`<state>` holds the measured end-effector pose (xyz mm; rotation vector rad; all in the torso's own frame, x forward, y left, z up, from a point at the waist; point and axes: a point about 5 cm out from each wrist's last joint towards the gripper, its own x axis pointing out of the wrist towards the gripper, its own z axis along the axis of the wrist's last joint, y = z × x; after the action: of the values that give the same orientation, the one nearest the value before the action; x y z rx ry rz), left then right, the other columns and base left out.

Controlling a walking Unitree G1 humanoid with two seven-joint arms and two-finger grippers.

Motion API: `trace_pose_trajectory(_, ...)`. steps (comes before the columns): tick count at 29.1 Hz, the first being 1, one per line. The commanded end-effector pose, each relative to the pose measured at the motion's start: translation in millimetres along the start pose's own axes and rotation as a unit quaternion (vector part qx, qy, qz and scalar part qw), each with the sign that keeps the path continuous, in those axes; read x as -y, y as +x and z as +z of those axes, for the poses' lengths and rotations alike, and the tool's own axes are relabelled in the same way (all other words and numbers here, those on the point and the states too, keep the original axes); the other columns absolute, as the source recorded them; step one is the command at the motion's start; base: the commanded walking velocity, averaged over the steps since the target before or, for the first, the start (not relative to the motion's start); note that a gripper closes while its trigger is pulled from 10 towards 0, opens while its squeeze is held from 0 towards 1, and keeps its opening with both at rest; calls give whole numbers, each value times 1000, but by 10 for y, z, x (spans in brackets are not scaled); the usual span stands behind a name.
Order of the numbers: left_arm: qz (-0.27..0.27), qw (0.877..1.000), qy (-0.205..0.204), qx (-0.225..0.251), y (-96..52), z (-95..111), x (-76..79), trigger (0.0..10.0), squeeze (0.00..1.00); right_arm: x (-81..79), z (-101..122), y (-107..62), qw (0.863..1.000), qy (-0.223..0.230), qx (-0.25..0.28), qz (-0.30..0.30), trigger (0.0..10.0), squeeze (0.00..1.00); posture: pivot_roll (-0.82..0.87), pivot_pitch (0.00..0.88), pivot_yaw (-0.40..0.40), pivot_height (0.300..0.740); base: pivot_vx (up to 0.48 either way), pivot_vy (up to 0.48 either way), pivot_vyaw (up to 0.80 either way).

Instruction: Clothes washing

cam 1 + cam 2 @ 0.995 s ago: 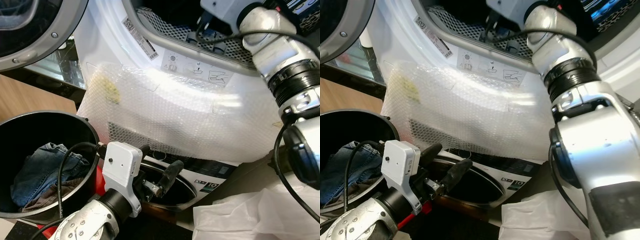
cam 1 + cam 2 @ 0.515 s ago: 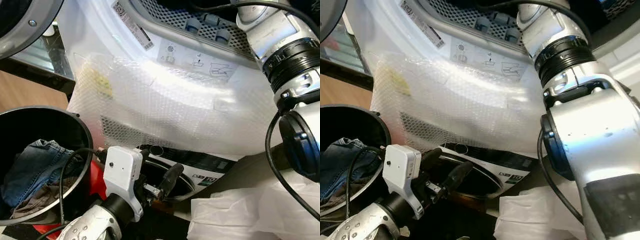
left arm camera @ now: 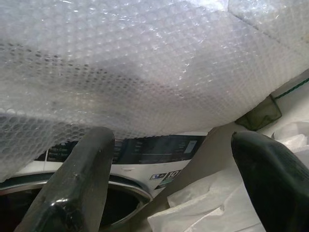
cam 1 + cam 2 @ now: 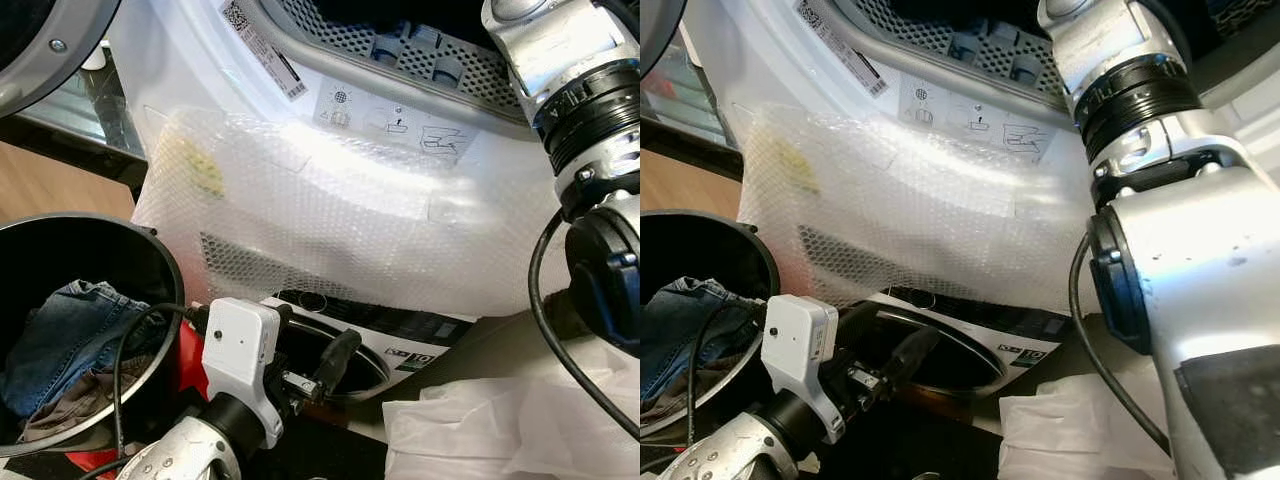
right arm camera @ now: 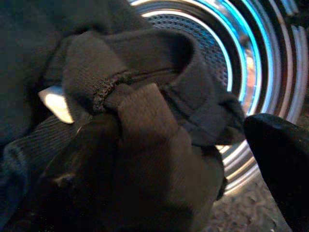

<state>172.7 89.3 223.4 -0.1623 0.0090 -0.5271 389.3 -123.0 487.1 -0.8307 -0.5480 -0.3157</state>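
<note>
My right arm (image 4: 590, 130) reaches up into the open drum (image 4: 420, 50) of the upper machine. In the right wrist view my right gripper (image 5: 178, 174) is open inside the lit steel drum, and a dark garment (image 5: 145, 96) lies bunched against one finger (image 5: 72, 183). Blue jeans (image 4: 70, 340) and a brown garment lie in the black basket (image 4: 170, 270) at lower left. Beside that basket my left gripper (image 4: 310, 350) is held low and open with nothing in it, pointing at the lower machine's front.
Bubble wrap (image 4: 350, 220) covers the white front below the drum opening. The upper machine's round door (image 4: 40, 50) stands open at top left. A lower machine's dark door (image 4: 960, 350) is just past the left gripper. Crumpled white plastic (image 4: 500, 430) lies at lower right.
The head view has shifted, so the machine front sits a little higher and further left. My right arm has risen a little in the drum. The left gripper stays open and low.
</note>
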Motion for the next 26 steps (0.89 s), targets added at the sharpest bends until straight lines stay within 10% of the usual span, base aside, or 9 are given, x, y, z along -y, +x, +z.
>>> trace_pose_trajectory(1, -21, 1000, -4, 8, -27, 40, 62, 10000, 0, 213, -108, 27, 1000, -3, 0, -14, 10000, 0, 45, 313, -273, 740, 0, 0, 0)
trace_pose_trajectory(15, -43, 999, 11, 10, -8, 84, 52, 10000, 0, 811, -571, -10, 988, 137, -25, 61, 10000, 0, 37, 266, -226, 740, 0, 0, 0)
trace_pose_trajectory(26, -54, 998, 24, 12, 34, 121, -10, 10000, 0, 790, -871, -254, 931, 285, 22, 227, 10000, 0, 20, 240, -199, 740, 0, 0, 0)
